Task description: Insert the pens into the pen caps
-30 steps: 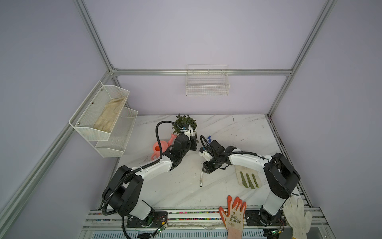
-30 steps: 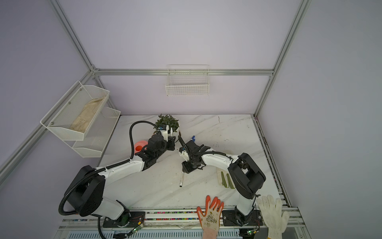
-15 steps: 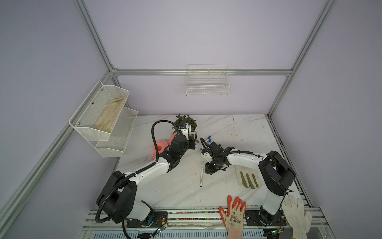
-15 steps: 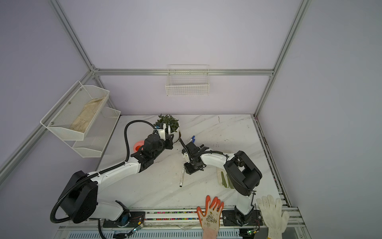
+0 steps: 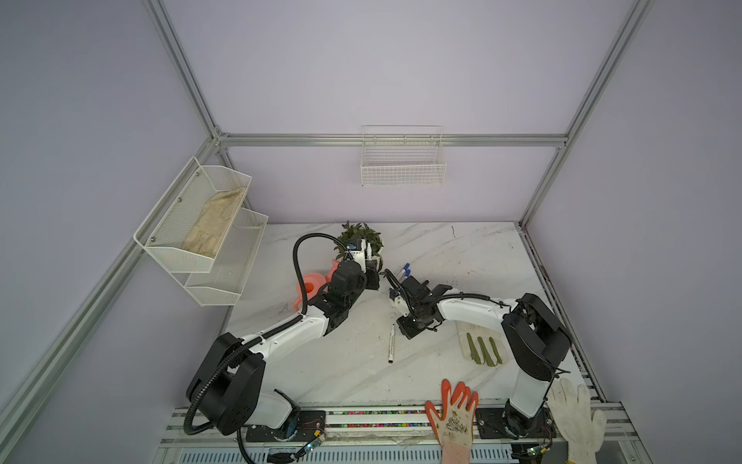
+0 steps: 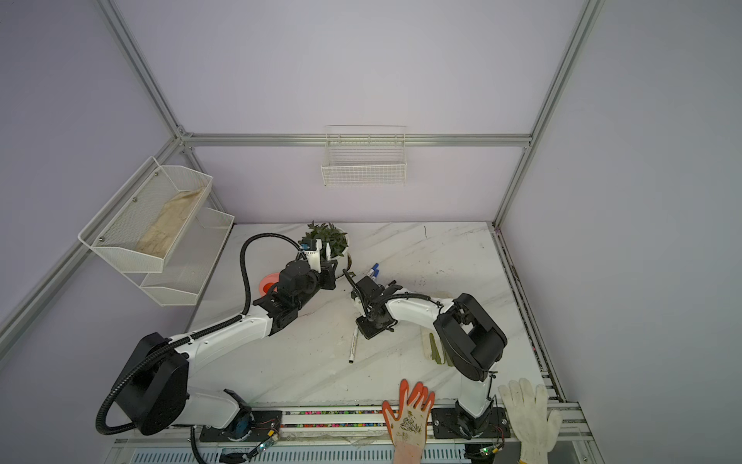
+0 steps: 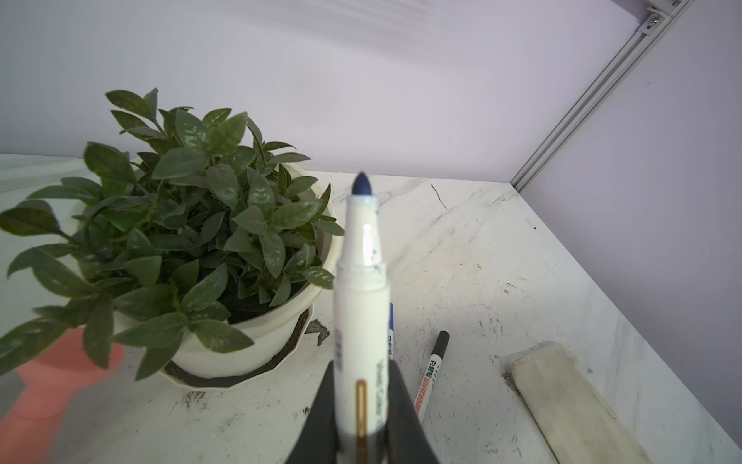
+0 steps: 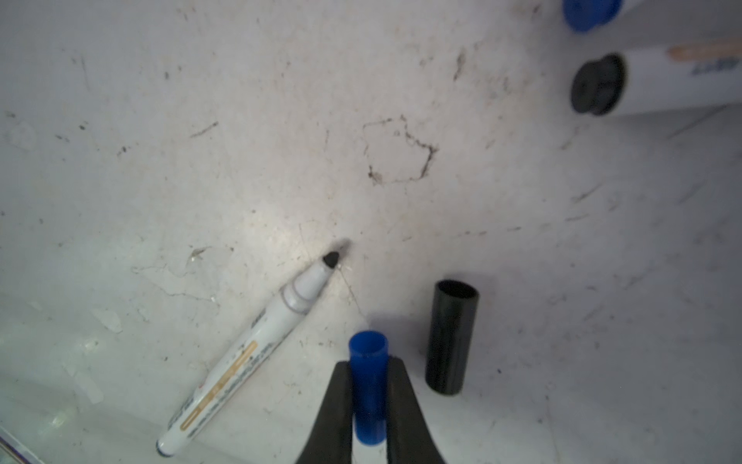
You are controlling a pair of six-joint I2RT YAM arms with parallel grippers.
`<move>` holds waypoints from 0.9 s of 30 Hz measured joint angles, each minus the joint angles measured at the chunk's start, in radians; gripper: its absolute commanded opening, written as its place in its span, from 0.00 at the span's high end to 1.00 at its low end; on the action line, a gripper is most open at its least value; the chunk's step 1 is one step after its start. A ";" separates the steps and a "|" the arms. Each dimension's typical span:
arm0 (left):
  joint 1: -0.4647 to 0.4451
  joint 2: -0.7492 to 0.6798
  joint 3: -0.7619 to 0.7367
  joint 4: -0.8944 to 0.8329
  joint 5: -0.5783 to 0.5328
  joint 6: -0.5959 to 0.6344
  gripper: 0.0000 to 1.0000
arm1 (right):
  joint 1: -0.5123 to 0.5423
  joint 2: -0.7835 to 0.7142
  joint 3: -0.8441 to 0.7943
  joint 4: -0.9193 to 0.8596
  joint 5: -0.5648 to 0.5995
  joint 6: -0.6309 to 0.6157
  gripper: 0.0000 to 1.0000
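Both arms (image 5: pixel 281 341) reach inward; left gripper (image 7: pixel 361 373) clamps an uncapped blue-tipped pen (image 7: pixel 359 297), right gripper (image 8: pixel 369 367) pinches a blue cap (image 8: pixel 368 391).

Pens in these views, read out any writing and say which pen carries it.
"WHITEBOARD", red, on the black-ended white pen lying flat.
Black characters beside it: too small to read.
Held blue-tipped white pen: print too blurred.
Uncapped black-tipped white pen: print too blurred.

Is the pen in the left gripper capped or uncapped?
Uncapped. In the left wrist view the pen in the left gripper shows a bare dark blue tip, no cap on it.
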 measured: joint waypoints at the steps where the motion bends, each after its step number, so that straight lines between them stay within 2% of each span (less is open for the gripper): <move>1: 0.000 0.011 0.000 0.004 0.001 0.000 1.00 | 0.000 -0.016 0.005 -0.019 0.013 -0.008 0.99; 8: 0.000 0.042 0.000 0.010 0.010 0.001 1.00 | -0.018 -0.020 0.047 -0.111 0.137 -0.076 0.99; 16: 0.000 0.042 0.000 0.016 0.023 0.023 1.00 | -0.084 0.030 0.048 -0.109 0.188 -0.095 0.96; 18: 0.000 0.042 0.000 0.017 0.026 0.023 1.00 | -0.082 0.037 0.048 -0.100 0.184 -0.099 0.91; 21: 0.001 0.042 0.000 0.017 0.027 0.023 1.00 | -0.080 0.048 0.048 -0.083 0.180 -0.105 0.76; 24: 0.001 0.043 0.000 0.017 0.027 0.023 1.00 | -0.079 0.049 0.047 -0.073 0.183 -0.101 0.65; 27: 0.002 0.045 0.000 0.018 0.029 0.023 1.00 | -0.080 0.049 0.039 -0.066 0.191 -0.087 0.61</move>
